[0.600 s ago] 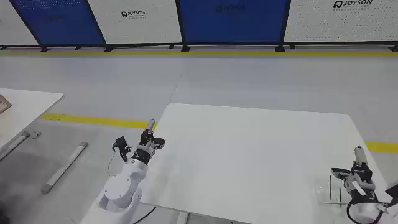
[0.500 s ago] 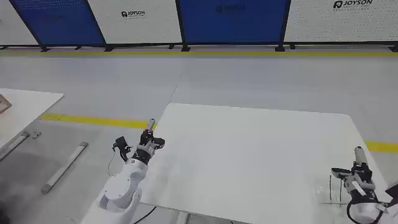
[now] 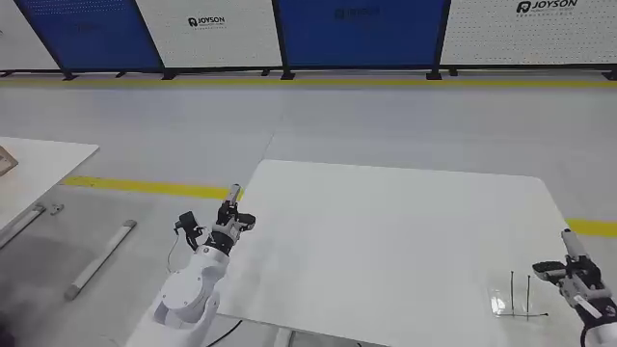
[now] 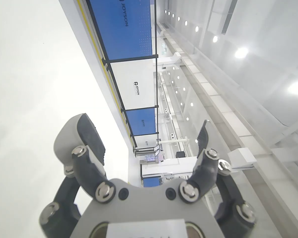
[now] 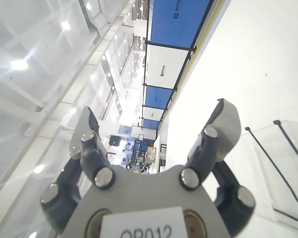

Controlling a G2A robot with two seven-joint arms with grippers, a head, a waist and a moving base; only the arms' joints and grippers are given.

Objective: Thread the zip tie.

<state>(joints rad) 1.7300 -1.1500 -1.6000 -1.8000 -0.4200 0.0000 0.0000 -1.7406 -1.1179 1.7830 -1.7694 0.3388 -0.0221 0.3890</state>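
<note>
We mark the right gripper (image 3: 559,258) (image 5: 155,111) at the table's (image 3: 386,231) near right edge: claw released, fingers spread, nothing between them. The zip ties (image 3: 512,294) (image 5: 270,159) lie just beside it on a clear tray (image 3: 496,304) (image 5: 295,174). Two lie side by side, and a third dark strip (image 3: 525,315) lies across their near ends. No finger touches them. The left gripper (image 3: 236,207) (image 4: 146,134) sits at the table's near left edge, claw released too and empty, well apart from the tray.
</note>
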